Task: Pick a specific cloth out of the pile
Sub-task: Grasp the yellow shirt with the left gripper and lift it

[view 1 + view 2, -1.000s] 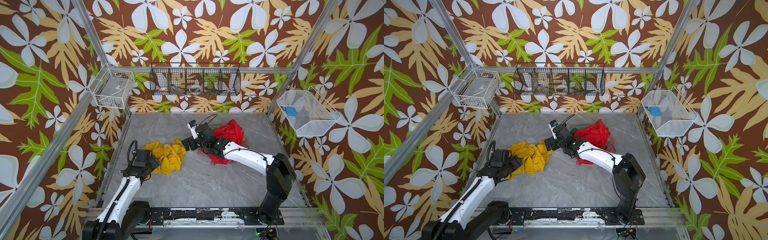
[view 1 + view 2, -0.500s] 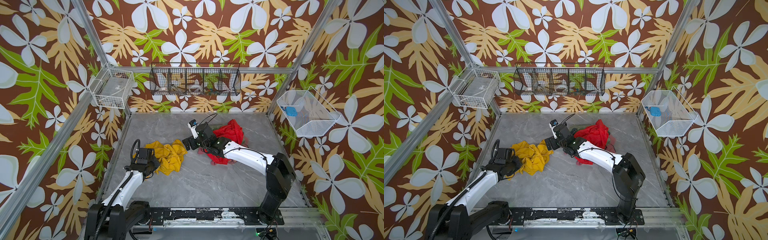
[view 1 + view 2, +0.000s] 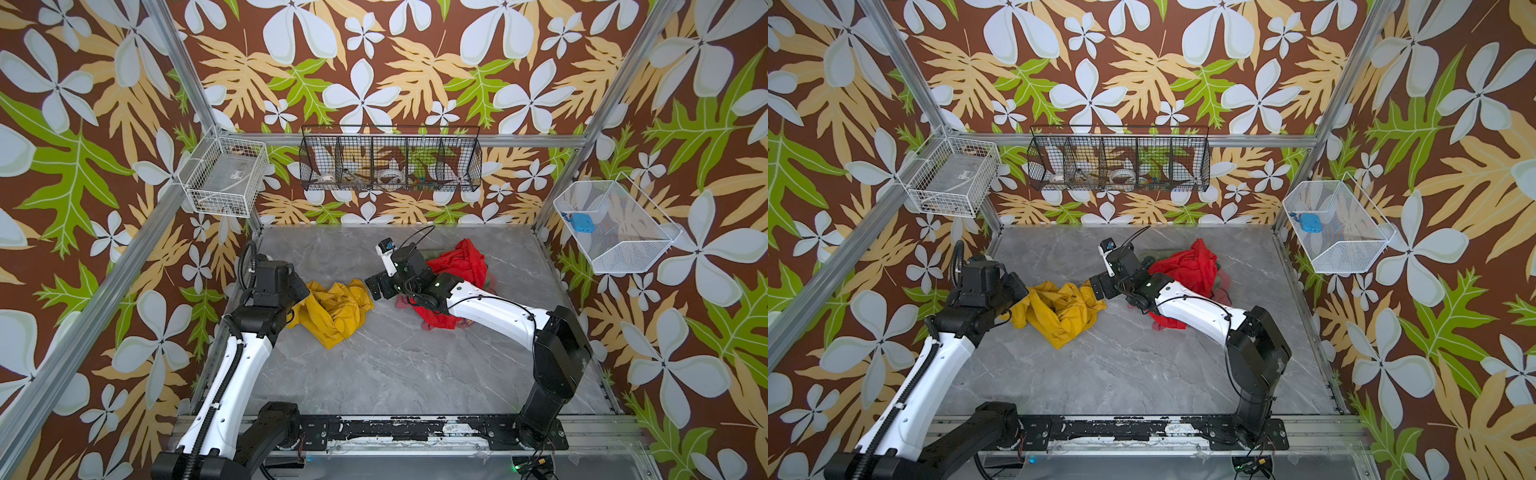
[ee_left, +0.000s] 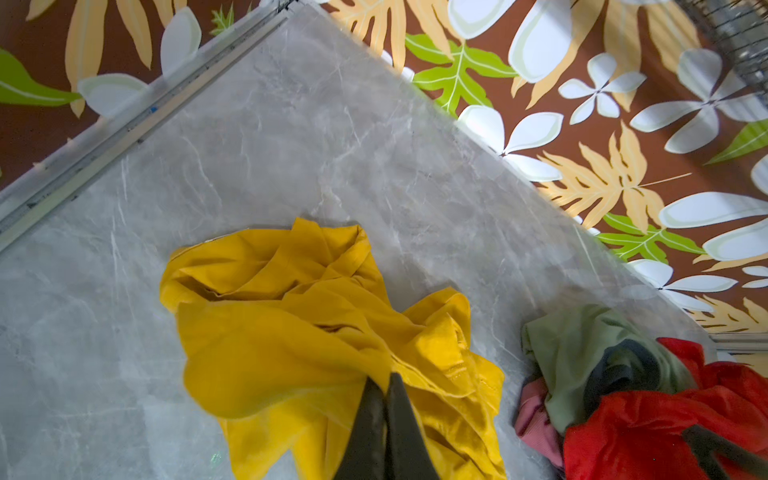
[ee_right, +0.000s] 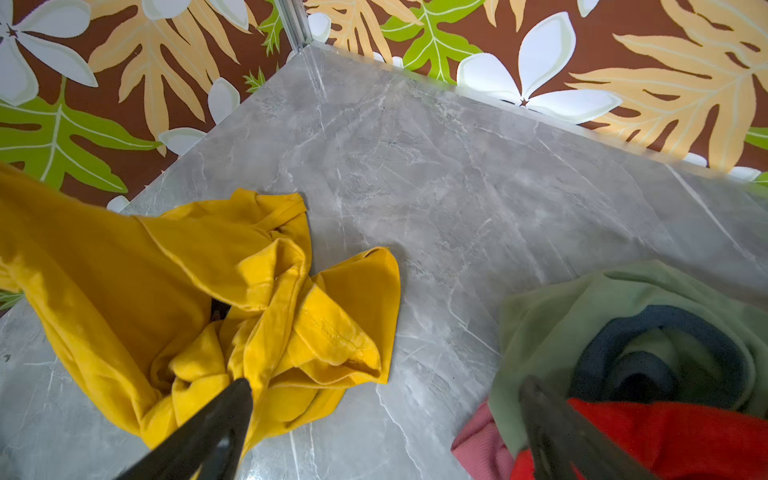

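The mustard-yellow cloth (image 3: 336,309) (image 3: 1065,309) lies crumpled on the grey table, left of the pile and apart from it. My left gripper (image 3: 303,295) (image 3: 1019,293) (image 4: 384,380) is shut on a fold at the cloth's left edge. The pile (image 3: 457,266) (image 3: 1187,268) has a bright red cloth on top; olive-green, dark blue and pink pieces show in the right wrist view (image 5: 623,332). My right gripper (image 3: 377,286) (image 3: 1098,289) (image 5: 386,384) stands open over bare table between cloth (image 5: 166,282) and pile, holding nothing.
The grey marble table (image 3: 395,365) is walled on three sides. A white wire basket (image 3: 226,176) hangs at the left, a black one (image 3: 390,160) at the back, and a white one (image 3: 611,226) holding a blue object at the right.
My left gripper has closed on the yellow cloth's left edge, and its arm has shifted toward the back of the table. The right arm has not moved.
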`<state>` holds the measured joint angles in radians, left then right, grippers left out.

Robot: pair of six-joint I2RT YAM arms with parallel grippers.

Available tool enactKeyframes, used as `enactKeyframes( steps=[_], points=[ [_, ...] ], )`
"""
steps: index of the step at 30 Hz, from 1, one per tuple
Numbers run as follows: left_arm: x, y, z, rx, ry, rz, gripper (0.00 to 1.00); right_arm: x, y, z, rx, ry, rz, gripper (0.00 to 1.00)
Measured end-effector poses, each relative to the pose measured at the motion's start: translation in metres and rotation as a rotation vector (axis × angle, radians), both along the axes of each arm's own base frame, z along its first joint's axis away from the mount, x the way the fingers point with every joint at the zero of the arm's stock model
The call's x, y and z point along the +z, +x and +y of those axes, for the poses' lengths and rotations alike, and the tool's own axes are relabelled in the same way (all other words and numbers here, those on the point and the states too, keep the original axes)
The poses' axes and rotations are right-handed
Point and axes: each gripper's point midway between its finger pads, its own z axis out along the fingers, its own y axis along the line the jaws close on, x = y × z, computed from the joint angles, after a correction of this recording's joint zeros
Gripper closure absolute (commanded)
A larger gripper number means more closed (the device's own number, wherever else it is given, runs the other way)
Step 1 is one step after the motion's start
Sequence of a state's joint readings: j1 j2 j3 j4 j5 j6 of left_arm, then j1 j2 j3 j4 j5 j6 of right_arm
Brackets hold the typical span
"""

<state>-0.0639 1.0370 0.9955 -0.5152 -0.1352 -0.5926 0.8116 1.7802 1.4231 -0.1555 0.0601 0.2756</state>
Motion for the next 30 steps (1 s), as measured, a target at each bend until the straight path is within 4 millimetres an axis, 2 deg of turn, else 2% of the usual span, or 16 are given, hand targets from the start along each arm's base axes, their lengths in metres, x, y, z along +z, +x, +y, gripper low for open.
enactKeyframes(
  steps=[4, 7, 11, 14, 20, 25, 30],
  points=[
    [0.032, 0.025, -0.003, -0.027, 0.023, -0.041, 1.00, -0.001, -0.001, -0.001, 0.000, -0.005, 0.005, 0.00],
    [0.044, 0.039, -0.007, -0.055, 0.026, -0.056, 1.00, -0.002, -0.001, -0.001, -0.001, -0.007, 0.006, 0.00],
    [0.051, 0.042, -0.009, -0.071, 0.031, -0.068, 1.00, -0.005, -0.001, -0.004, -0.012, -0.017, 0.007, 0.01],
    [0.069, 0.044, -0.008, -0.065, 0.039, -0.105, 1.00, -0.009, -0.002, -0.006, -0.016, -0.026, 0.019, 0.01],
    [0.142, 0.052, 0.002, -0.033, 0.101, -0.252, 1.00, -0.011, -0.003, -0.005, -0.013, -0.023, 0.028, 0.00],
    [0.215, 0.069, 0.003, -0.025, 0.132, -0.388, 1.00, -0.011, -0.004, -0.004, -0.005, -0.016, 0.034, 0.00],
    [0.255, 0.076, 0.003, -0.030, 0.156, -0.461, 1.00, -0.012, -0.007, -0.007, -0.014, -0.013, 0.040, 0.00]
  ],
)
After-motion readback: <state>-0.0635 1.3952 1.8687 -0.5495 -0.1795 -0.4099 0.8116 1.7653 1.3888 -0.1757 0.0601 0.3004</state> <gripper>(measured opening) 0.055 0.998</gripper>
